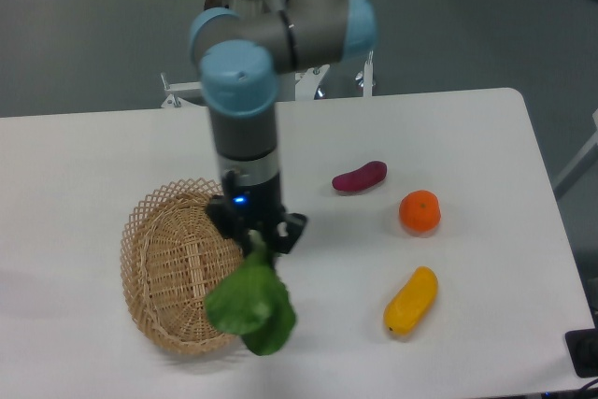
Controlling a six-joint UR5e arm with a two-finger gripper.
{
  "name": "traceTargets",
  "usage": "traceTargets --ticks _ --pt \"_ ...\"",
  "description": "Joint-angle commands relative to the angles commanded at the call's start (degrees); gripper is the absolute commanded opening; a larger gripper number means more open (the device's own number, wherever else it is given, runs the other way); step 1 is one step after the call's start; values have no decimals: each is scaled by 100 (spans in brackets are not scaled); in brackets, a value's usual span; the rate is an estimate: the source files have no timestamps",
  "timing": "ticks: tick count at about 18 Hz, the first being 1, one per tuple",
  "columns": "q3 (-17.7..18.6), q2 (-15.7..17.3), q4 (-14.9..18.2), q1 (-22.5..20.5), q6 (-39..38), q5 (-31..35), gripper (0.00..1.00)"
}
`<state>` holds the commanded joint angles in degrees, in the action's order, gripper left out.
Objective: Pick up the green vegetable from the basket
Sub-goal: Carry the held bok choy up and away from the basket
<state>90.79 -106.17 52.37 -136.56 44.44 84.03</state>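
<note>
The green vegetable (250,307) hangs leaves-down from my gripper (255,240), over the right rim of the basket (177,273). Its pale stem end is pinched between the fingers, and its dark green leaves cover part of the basket's right edge. The gripper is shut on the stem, high above the basket's right side. The tan wicker basket sits at the front left of the white table, and its visible inside holds nothing else.
A purple oblong vegetable (360,177), an orange round fruit (420,211) and a yellow oblong vegetable (411,301) lie on the table to the right of the basket. The table's front edge runs just below the basket.
</note>
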Motion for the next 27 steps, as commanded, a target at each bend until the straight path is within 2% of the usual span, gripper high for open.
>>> traceTargets --ticks 2,5,8,10,13,27 --pt "-9 26 359 -404 659 -158 43" --pt "-9 237 834 -1028 1679 -168 43" --pt "0 351 1142 -1530 2523 -168 43" --pt "26 387 1196 -1768 2893 -168 43" --pt "26 387 1196 -1883 3044 -159 43" --pt "9 387 1179 -1874 3036 -176 43"
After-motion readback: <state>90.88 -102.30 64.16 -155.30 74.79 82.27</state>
